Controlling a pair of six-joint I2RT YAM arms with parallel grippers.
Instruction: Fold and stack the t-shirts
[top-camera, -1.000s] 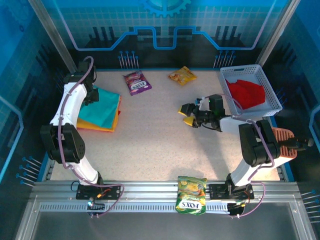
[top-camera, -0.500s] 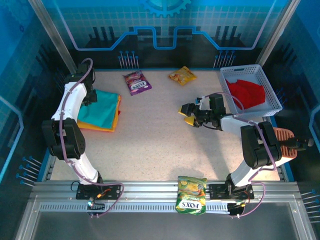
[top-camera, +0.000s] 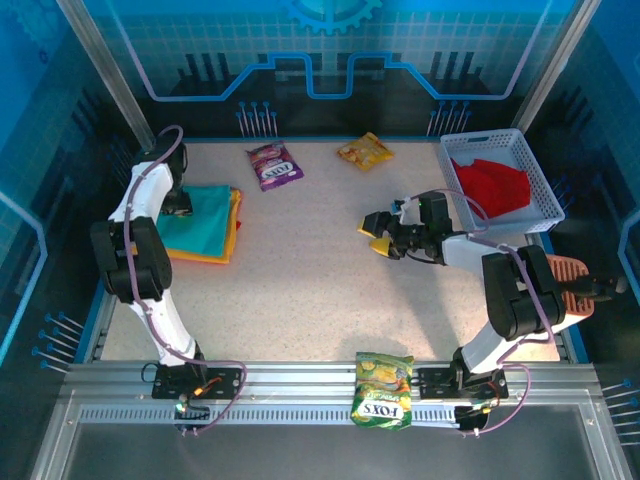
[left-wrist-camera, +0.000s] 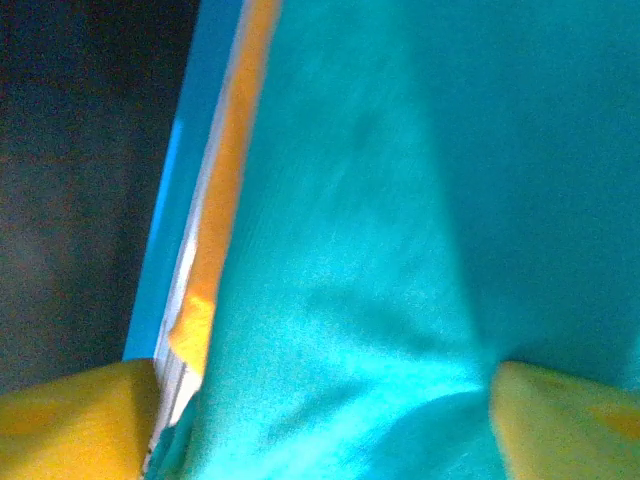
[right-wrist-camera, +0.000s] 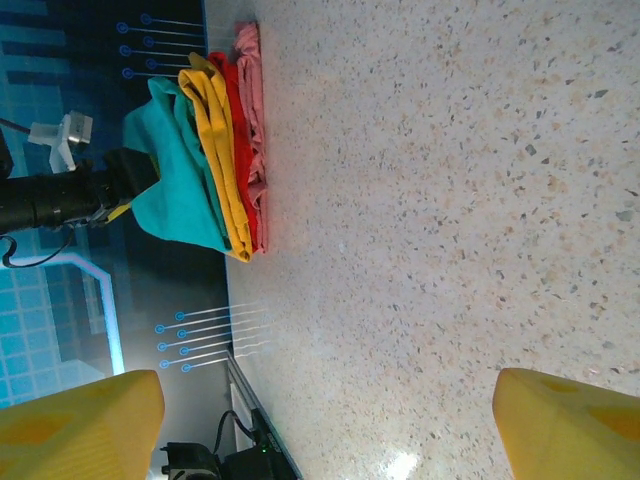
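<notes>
- Left wrist view puts the left gripper right over the teal shirt. Its yellow fingertips are spread wide apart, one at each lower corner, and clamp nothing.
- The teal shirt lies on top of the pile at the far left of the table, with the yellow shirt showing as a thin strip along its outer edge.
- You appear to be at the point of leaving the folded teal shirt on the pile. Lift straight up from here, because a sideways pull would likely drag the top layer off square.
- Keep the jaws spread until you are clear of the cloth. It is soft and could catch on a pad.
- The teal cloth looks smooth with a slight sheen and has one shallow crease running down its middle. Seen side-on from the right wrist, the pile is a flat set of layers: teal, yellow, then red and pink beneath.
- Your right gripper hovers over bare speckled tabletop near the middle, jaws apart and empty.
- The red shirt sits crumpled in the white slotted basket at the far right, so it looks like the next one to fold.
</notes>
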